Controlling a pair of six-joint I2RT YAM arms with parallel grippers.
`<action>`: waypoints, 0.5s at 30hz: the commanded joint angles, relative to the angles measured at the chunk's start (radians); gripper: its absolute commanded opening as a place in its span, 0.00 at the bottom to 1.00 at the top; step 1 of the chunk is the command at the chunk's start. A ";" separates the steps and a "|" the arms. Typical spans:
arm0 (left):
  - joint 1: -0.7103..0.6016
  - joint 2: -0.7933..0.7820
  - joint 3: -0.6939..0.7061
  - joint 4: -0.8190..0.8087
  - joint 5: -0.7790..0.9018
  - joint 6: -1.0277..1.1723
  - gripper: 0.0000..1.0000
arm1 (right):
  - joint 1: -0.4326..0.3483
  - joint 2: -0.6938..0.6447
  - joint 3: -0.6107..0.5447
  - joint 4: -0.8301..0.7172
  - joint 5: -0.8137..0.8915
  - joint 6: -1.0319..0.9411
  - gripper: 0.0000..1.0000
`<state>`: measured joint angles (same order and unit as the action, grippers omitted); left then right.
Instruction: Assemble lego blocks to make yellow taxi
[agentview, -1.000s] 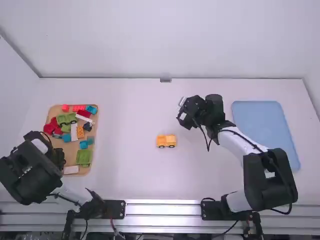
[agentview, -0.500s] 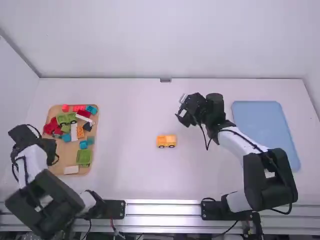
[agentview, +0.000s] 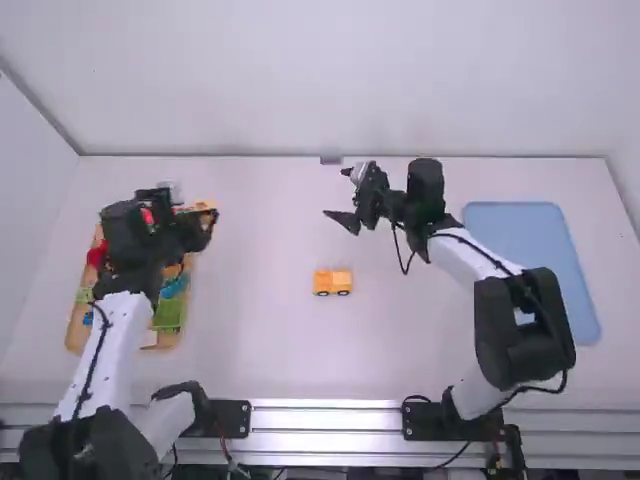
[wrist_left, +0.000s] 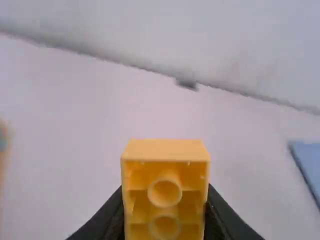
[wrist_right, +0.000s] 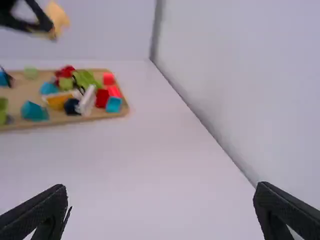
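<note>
The left gripper (agentview: 205, 216) is up in the air by the far right part of the wooden tray (agentview: 77, 326), closed on a yellow block (wrist_left: 165, 150). From its wrist camera I see the fingers pressing either side of it, the hollow underside with its round tubes facing the camera. The right gripper (agentview: 338, 195) hangs above the far middle of the worktop (agentview: 270, 330), fingers spread wide with nothing between them.

Nearer the robot than that gripper, the small yellow-orange car (agentview: 333, 282) sits by itself on its dark wheels, well apart from both trays. The wooden tray on the left carries a jumble of red, green, blue, white and dark pieces, a green block (agentview: 168, 316) among them. Over on the right lies a flat blue tray (agentview: 535, 260).
</note>
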<state>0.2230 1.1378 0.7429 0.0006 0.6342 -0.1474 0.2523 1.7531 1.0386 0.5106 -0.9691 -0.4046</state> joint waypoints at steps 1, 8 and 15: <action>-0.101 0.059 -0.015 0.070 0.201 0.178 0.04 | -0.006 0.077 0.082 0.023 -0.244 0.150 0.99; -0.236 0.244 -0.015 0.400 0.406 0.216 0.04 | 0.017 0.216 0.244 0.140 -0.591 0.352 0.98; -0.255 0.430 -0.015 0.730 0.503 0.159 0.04 | 0.034 0.231 0.277 0.150 -0.591 0.473 1.00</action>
<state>-0.0311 1.5280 0.7315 0.6884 1.0668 0.0410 0.2790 1.9766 1.2839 0.6533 -1.5093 -0.0143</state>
